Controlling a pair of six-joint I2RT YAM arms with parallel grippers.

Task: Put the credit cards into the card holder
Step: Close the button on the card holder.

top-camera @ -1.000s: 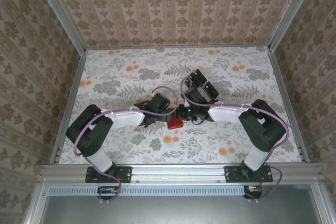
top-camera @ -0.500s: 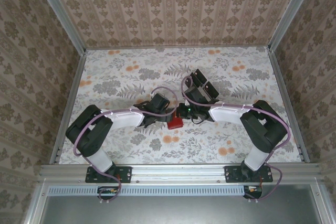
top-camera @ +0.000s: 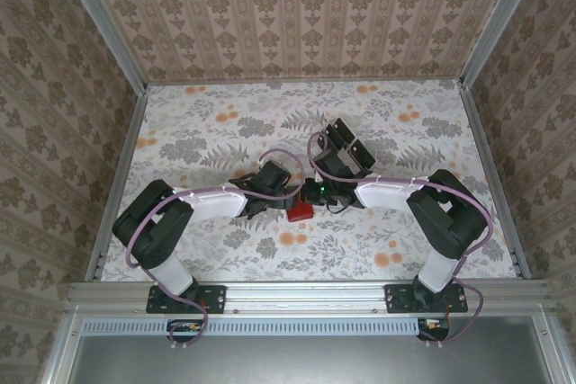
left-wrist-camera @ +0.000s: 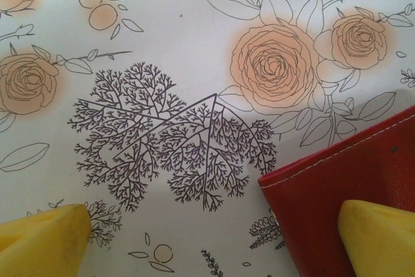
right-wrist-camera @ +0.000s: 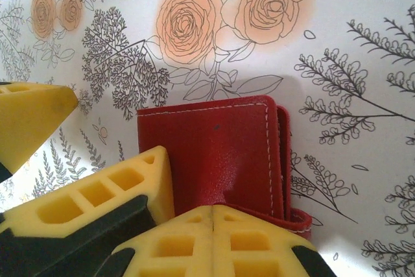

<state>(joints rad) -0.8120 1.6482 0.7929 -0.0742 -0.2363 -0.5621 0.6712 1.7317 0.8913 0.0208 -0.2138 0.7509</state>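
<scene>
Your wallet [top-camera: 300, 212] lies flat in the middle, slightly toward the near side. Left gripper [left-wrist-camera: 211, 231] gapes wide astride its corner. Right gripper [right-wrist-camera: 213, 215] is closed, seemingly pressing on it.

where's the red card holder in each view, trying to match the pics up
Top external: the card holder is a small red patch mid-table.
Left wrist: the card holder sits in the lower right, one corner showing.
Right wrist: the card holder is at centre, running down towards the bottom edge.
Shared landmark: the orange roses printed beside it.
</scene>
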